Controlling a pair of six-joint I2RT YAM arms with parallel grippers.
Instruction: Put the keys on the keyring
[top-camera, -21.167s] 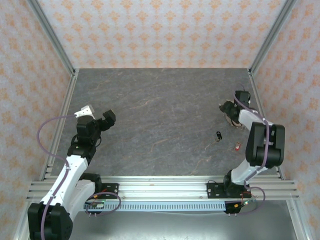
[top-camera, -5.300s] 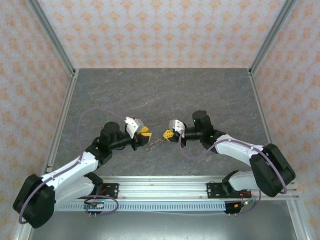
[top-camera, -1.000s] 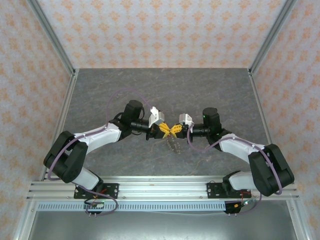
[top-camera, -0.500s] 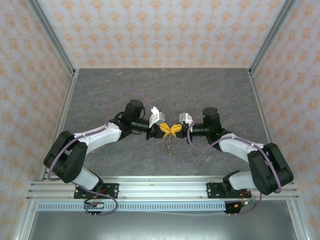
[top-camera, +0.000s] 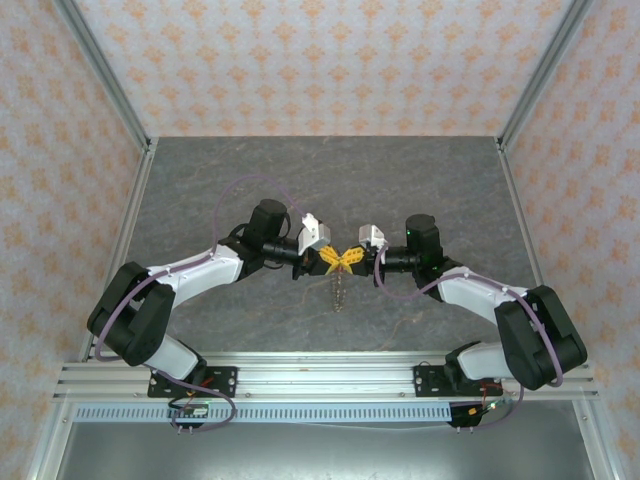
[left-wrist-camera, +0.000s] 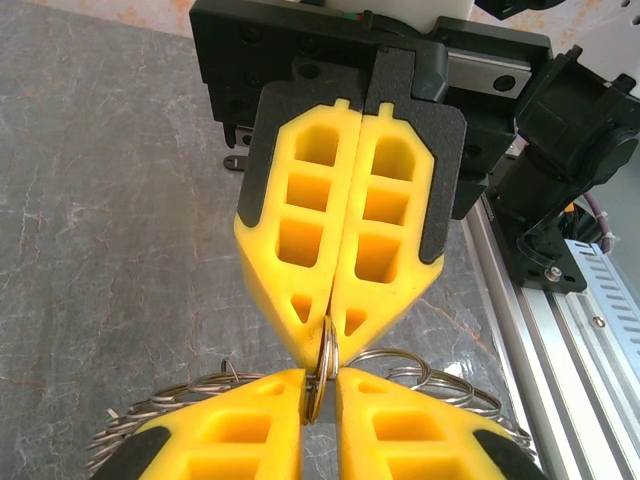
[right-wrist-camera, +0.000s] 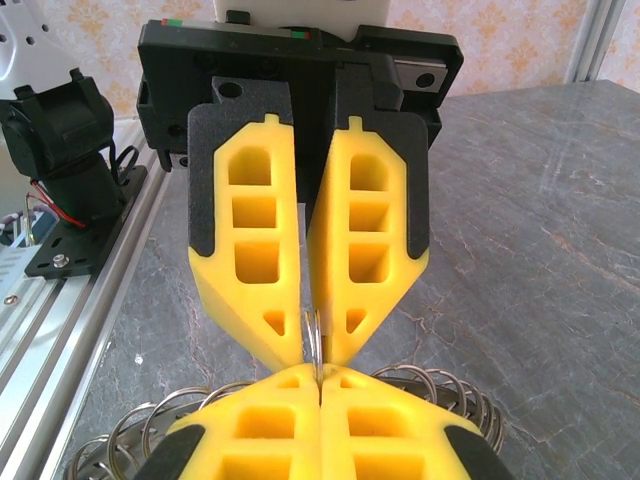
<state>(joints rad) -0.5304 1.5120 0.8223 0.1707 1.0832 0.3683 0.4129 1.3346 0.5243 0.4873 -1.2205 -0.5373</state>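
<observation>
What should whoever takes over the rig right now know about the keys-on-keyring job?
Grippers: the left gripper is slightly open around a thin loop of the brownish-grey, saw-tooth-rimmed metal keyring. The right gripper is shut on the same loop, tip to tip with the left.
Things: the keyring is held by the right gripper over the grey stone-patterned table, its coils hanging below the fingertips.
Done: ring gripped by the right arm.
Left: getting the small coloured-head keys onto it. I cannot tell whether any key is on yet.
</observation>
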